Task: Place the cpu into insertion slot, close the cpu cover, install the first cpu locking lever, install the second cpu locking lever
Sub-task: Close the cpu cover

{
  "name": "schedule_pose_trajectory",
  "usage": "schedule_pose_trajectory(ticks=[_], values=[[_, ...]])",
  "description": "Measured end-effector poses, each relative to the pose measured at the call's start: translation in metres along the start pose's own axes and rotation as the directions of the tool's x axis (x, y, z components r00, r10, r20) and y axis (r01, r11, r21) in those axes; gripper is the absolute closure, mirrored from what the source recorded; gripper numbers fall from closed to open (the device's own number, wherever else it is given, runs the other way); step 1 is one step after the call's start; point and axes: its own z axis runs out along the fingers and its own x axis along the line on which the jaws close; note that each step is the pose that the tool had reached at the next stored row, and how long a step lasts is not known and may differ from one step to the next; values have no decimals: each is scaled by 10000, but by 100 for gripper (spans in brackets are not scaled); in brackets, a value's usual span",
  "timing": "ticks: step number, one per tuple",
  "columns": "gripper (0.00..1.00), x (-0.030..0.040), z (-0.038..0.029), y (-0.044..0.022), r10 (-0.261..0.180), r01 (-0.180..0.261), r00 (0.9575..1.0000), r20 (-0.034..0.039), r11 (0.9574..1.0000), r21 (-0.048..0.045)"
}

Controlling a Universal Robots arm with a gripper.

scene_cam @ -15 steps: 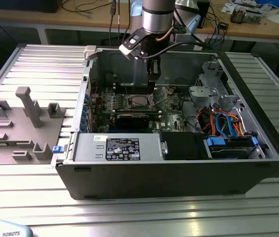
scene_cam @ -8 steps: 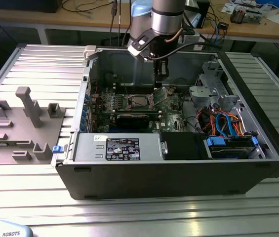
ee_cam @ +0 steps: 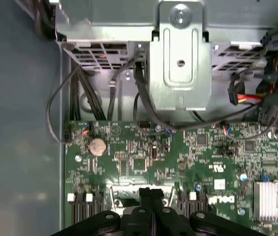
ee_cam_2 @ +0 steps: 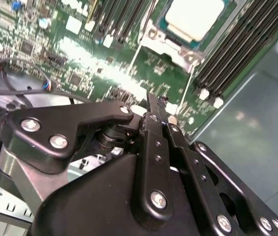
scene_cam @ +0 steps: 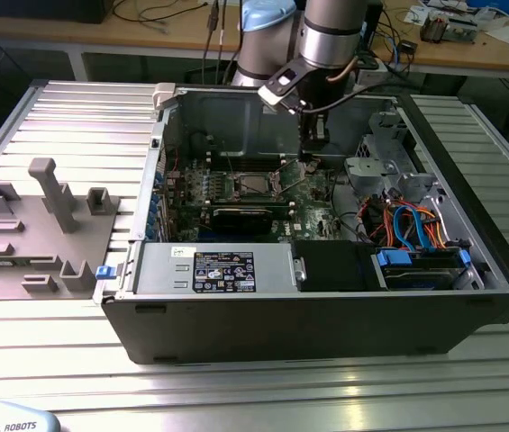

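The cpu, a pale silvery square, lies in the insertion slot on the green motherboard inside the open computer case. The cpu cover, a silvery metal frame, lies flat around the chip's edge. Two thin wire levers run along the socket's sides toward my fingers. My gripper hangs over the board just past the exterior view's right side of the socket. In both wrist views its black fingers are pressed together, and nothing shows between them.
The case walls enclose the work space. A metal drive cage with black cables stands beyond the board. Memory slots flank the socket. A silvery power-supply box lies along the front. A grey fixture tray sits outside, on the exterior view's left.
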Motion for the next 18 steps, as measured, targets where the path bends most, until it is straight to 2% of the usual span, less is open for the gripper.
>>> schedule_pose_trajectory(ticks=[4,8,11,15,18], values=[[89,1,41,104,0,0,10000,0,10000,68],[89,2,116,231,-2,2,10000,-1,9999,168],[89,4,169,295,-5,5,10000,-5,9998,214],[89,6,234,291,-3,4,10000,-41,9998,216],[89,6,244,263,-3,5,10000,-84,9998,216]])
